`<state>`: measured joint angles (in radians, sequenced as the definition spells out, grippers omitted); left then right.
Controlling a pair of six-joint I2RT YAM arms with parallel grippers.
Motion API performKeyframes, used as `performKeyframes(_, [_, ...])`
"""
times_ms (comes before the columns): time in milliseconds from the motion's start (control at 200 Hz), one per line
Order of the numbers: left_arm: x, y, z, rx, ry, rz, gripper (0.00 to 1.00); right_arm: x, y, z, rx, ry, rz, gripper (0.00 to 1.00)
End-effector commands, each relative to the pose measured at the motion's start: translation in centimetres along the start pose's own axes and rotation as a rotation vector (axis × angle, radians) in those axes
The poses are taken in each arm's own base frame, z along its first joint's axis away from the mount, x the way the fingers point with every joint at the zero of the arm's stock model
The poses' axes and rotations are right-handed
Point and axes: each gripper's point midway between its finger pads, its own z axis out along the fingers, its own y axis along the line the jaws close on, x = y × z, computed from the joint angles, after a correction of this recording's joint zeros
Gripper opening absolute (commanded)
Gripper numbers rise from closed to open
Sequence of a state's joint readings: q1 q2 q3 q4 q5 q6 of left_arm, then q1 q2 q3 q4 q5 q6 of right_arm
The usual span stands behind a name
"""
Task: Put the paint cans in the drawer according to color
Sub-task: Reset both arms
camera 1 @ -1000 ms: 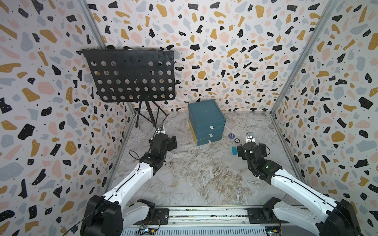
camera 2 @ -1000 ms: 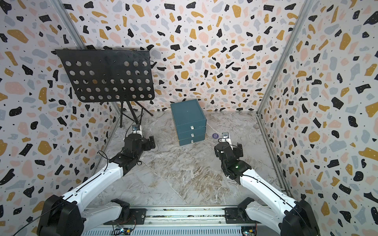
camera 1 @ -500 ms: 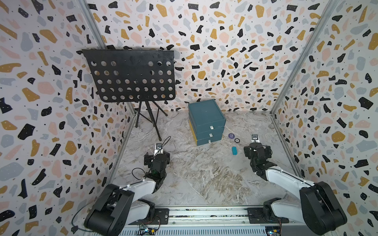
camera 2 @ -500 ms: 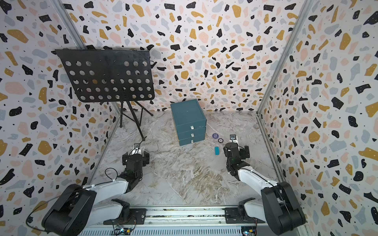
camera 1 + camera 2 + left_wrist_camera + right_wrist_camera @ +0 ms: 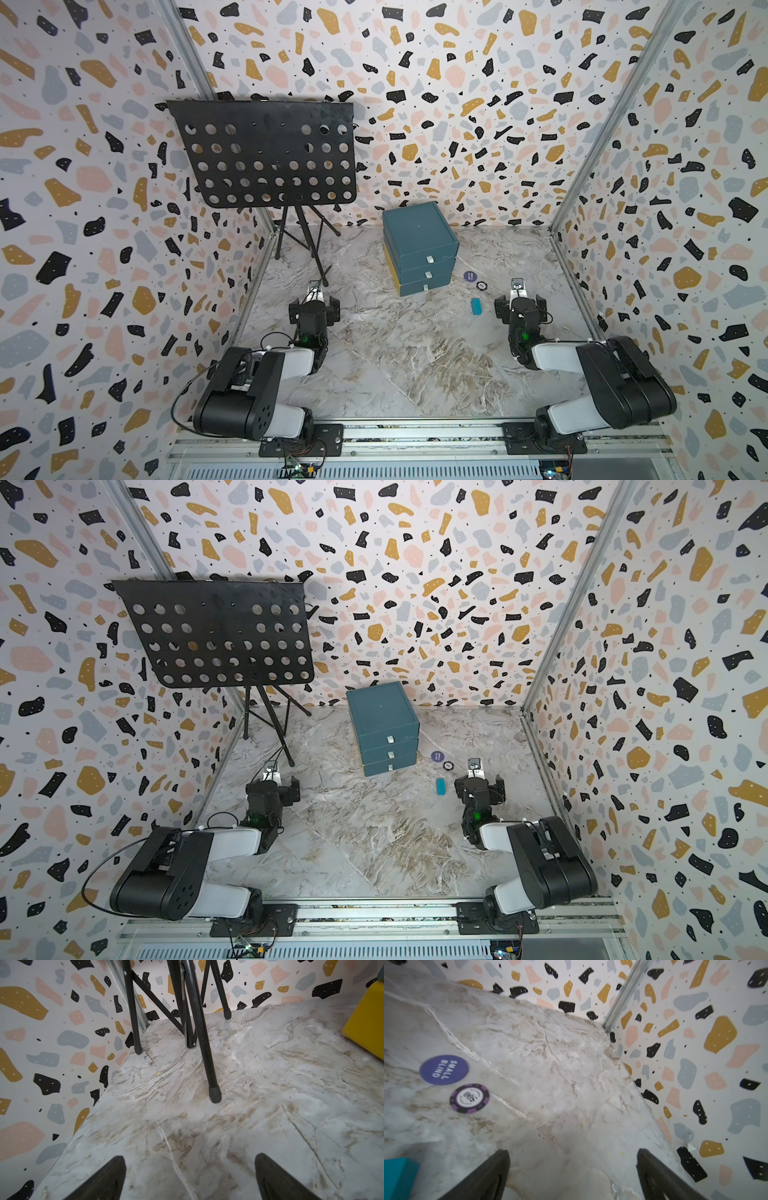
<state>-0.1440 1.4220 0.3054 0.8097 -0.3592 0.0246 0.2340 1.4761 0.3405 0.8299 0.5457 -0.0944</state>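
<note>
The drawer [image 5: 419,245] [image 5: 382,725] is a dark teal chest of three stacked drawers at the back middle, all pushed in, each with a white pull. Its yellow side [image 5: 365,1028] shows in the left wrist view. No paint cans are in view in any frame. My left gripper [image 5: 314,305] [image 5: 272,789] [image 5: 190,1165] hangs open and empty over bare floor, left of the chest. My right gripper [image 5: 519,305] [image 5: 478,789] [image 5: 573,1161] is open and empty too, low over the floor to the right of the chest. Both arms are folded back by the front rail.
A black music stand [image 5: 266,153] stands back left; its tripod legs [image 5: 215,1093] are just ahead of my left gripper. A purple "SMALL BLIND" disc [image 5: 444,1069], a poker chip [image 5: 469,1098] and a small teal block [image 5: 476,306] lie between the chest and my right gripper. Walls enclose three sides.
Both arms have pulled back from a stretched-out reach and folded up near the front rail. The grippers now sit closer to the front. The chest and the small items have not moved.
</note>
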Motion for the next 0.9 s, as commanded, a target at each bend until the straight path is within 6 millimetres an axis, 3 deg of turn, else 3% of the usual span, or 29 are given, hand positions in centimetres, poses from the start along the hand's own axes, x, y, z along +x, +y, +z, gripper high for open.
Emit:
performKeyframes(0, [-1.1,-0.8,0.0,0.050,-0.029,-0.031,1.00,-1.4,-1.5,0.1,-0.008,-0.078,0.117,1.00])
performKeyframes(60, [-1.1,-0.8,0.0,0.048,-0.030,-0.034,1.00,-0.2,-1.1,0.5,-0.077,-0.056,0.150,1.00])
performKeyframes(105, [-1.1,-0.8,0.0,0.050,-0.032,-0.033,1.00,-0.8,-1.3,1.3,-0.063,-0.098,0.152,1.00])
performKeyframes(150, [-1.1,-0.8,0.0,0.052,-0.026,-0.031,1.00,0.6,-0.7,1.8,-0.084,-0.011,0.134,1.00])
performKeyframes(225, [-1.1,-0.8,0.0,0.049,-0.029,-0.032,1.00,-0.1,-1.6,2.0,-0.081,-0.053,0.179,1.00])
performKeyframes(295, [-1.1,-0.7,0.0,0.047,-0.027,-0.034,1.00,0.4,-1.4,1.8,-0.097,0.003,0.177,1.00])
performKeyframes(350, [-1.1,-0.8,0.0,0.048,-0.029,-0.033,1.00,-0.1,-1.4,1.8,-0.088,-0.055,0.175,1.00])
performKeyframes(896, [-1.1,-0.8,0.0,0.049,-0.026,-0.032,1.00,0.1,-1.4,1.9,-0.094,-0.032,0.173,1.00])
